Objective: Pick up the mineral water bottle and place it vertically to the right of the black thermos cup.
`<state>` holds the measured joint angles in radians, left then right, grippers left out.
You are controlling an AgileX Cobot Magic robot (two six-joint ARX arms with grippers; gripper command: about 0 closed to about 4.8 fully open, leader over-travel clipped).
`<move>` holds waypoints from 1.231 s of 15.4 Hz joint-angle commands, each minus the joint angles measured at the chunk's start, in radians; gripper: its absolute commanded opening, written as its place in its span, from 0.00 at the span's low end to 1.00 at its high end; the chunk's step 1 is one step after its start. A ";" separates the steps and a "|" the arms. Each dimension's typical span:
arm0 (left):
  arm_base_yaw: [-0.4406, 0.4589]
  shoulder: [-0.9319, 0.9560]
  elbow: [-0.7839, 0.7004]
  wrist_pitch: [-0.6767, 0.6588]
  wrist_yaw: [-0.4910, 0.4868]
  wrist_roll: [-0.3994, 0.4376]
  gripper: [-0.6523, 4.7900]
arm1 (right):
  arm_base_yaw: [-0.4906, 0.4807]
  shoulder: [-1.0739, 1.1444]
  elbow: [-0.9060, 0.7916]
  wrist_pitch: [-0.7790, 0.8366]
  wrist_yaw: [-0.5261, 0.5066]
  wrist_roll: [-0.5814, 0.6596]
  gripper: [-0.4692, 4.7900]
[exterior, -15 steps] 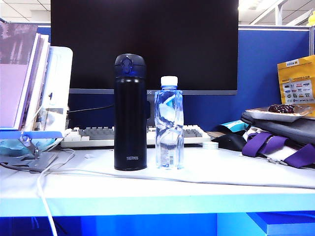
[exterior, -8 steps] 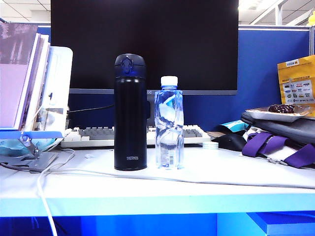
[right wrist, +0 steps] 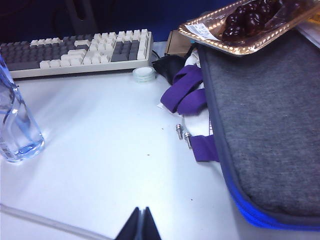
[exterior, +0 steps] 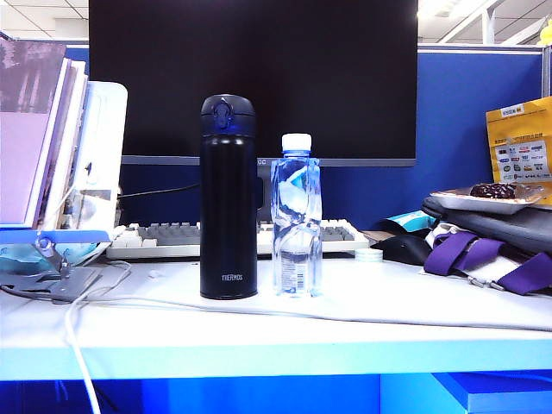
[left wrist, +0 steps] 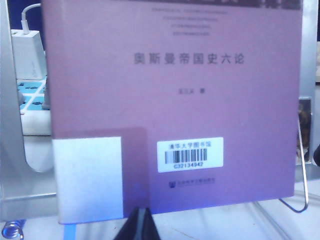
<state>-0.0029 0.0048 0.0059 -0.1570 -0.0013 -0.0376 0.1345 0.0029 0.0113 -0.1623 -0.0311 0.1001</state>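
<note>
The mineral water bottle [exterior: 296,220] stands upright on the white table [exterior: 414,297], just right of the black thermos cup [exterior: 228,198]; right gripper [right wrist: 140,223] above the table near the grey bag [right wrist: 265,125], jaws closed, empty; left gripper [left wrist: 141,225] facing a purple book [left wrist: 170,100], jaws closed, empty.

Clear ribbed plastic mineral water bottle [exterior: 297,226], matte black thermos cup [exterior: 228,198], smooth white table [exterior: 345,319].

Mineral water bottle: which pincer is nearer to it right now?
Right. The right pincer sees the mineral water bottle across bare table; the left pincer faces a purple book, bottle unseen.
</note>
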 commanded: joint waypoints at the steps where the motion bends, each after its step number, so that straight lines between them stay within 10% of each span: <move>1: 0.000 -0.003 0.000 -0.013 0.001 0.003 0.12 | 0.000 0.000 -0.006 -0.013 0.000 0.009 0.09; 19: 0.000 -0.003 0.000 -0.013 0.002 0.003 0.12 | 0.000 0.000 -0.006 -0.008 0.032 -0.097 0.09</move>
<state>-0.0029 0.0044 0.0059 -0.1570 -0.0013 -0.0376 0.1341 0.0029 0.0109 -0.1623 -0.0010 0.0067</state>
